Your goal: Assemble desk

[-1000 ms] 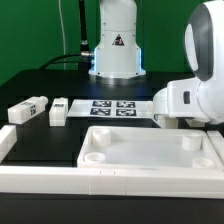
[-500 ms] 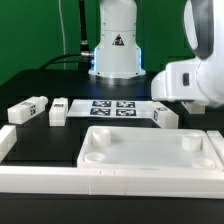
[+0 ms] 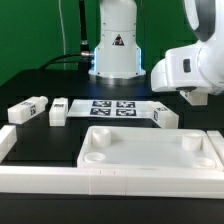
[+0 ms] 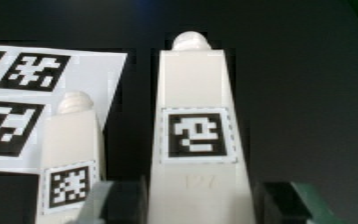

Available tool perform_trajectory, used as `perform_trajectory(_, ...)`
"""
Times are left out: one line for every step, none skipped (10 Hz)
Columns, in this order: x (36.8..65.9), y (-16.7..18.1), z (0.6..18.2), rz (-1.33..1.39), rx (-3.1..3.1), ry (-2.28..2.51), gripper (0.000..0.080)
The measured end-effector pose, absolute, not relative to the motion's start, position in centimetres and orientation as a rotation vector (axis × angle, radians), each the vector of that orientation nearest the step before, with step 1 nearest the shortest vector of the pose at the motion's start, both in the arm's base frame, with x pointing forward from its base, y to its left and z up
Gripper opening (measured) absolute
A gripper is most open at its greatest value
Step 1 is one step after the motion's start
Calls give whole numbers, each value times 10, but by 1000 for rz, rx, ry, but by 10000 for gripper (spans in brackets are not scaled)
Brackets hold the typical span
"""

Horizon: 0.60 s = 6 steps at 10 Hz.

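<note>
On the bench (image 3: 50,140), we find the tabletop (image 3: 150,150) at the front of the exterior view. Behind it lies the marker board (image 3: 112,107). To the exterior view's left of that board, 2 legs lie near each other: the outer leg (image 3: 28,108) and the inner leg (image 3: 59,111). A 3rd leg (image 3: 166,114) lies just beside the board's opposite edge. A 4th leg (image 4: 194,120) sits between the fingers of the claw (image 4: 208,198), alongside the 3rd leg.

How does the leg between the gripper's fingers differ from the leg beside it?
The gripped leg looks larger; the neighbour leg looks smaller. The gripped leg sits clamped between the fingers; the neighbour leg lies free beside the marker board. Both are white, round-tipped and tagged.
</note>
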<state>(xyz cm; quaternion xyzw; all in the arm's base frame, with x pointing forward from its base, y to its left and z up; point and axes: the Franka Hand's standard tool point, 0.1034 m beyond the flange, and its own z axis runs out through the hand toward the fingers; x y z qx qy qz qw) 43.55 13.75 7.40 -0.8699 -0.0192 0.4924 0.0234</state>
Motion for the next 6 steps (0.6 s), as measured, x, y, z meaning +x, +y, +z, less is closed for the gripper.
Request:
perform_trajectory(447, 137, 75, 1430, -2725, -71, 288)
perform_trajectory(458, 134, 88, 1326, -2767, -74, 288)
perform_trajectory(464, 129, 104, 1256, -2791, -77, 288)
perform_trajectory(472, 124, 116, 1204, -2807, -73, 288)
perform_trajectory(482, 121, 126, 1119, -2835, -66, 288)
perform_trajectory(489, 119, 133, 1017, -2871, -55, 288)
